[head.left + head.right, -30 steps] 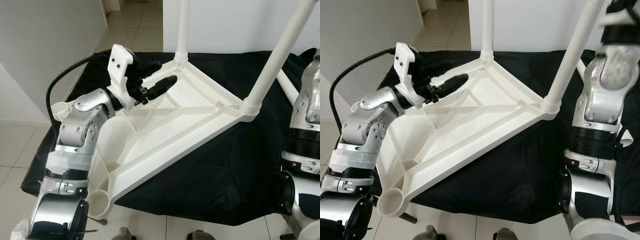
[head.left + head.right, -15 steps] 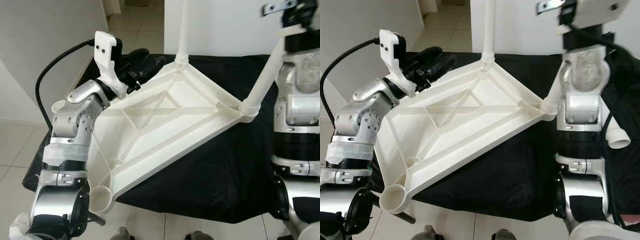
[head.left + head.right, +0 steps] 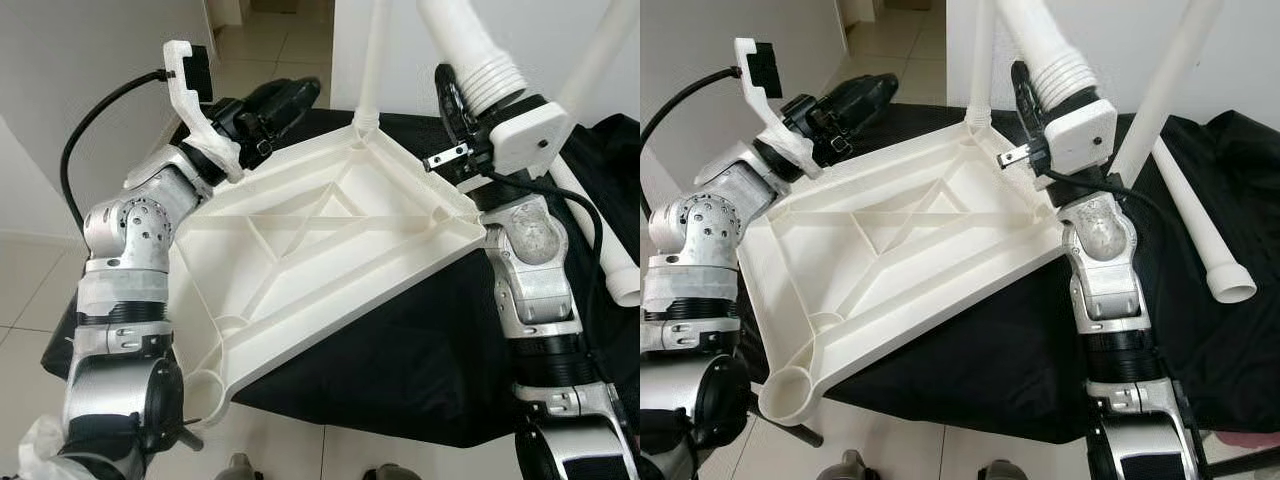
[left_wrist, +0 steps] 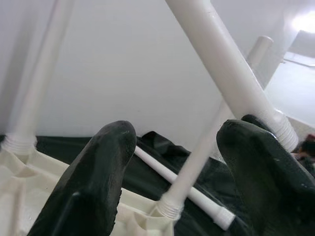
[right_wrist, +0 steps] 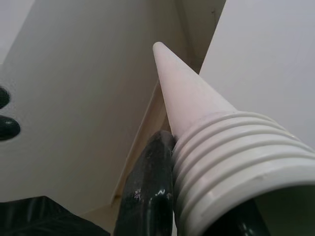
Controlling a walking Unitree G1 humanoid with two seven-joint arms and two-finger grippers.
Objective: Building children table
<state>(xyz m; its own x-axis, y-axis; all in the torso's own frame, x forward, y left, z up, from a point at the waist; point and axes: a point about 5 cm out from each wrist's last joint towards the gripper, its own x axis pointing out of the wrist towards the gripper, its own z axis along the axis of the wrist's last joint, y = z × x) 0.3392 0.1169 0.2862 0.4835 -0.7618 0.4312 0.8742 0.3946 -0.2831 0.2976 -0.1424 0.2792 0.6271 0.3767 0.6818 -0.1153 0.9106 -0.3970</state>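
Note:
The white tabletop (image 3: 330, 250) lies upside down on a black cloth (image 3: 420, 350). One white leg (image 3: 373, 60) stands screwed into its far corner, and a second leg (image 3: 1170, 80) rises from its right corner behind my right arm. My right gripper (image 3: 455, 95) is shut on a third leg (image 3: 470, 50), held high over the right side of the tabletop with its threaded end (image 5: 231, 167) towards the camera. My left gripper (image 3: 295, 95) hovers open over the far left edge, nothing between its fingers (image 4: 103, 172). The socket (image 3: 790, 390) at the near corner is empty.
A loose white leg (image 3: 1195, 215) lies on the cloth at the right, open end forward. A white wall (image 3: 100, 90) stands close on the left, another behind the table. Tiled floor (image 3: 25, 290) surrounds the cloth. A black cable (image 3: 85, 150) loops off my left arm.
My right arm has swung down and inward, bringing the held leg over the tabletop. My left gripper has risen a little and stayed near the far left edge.

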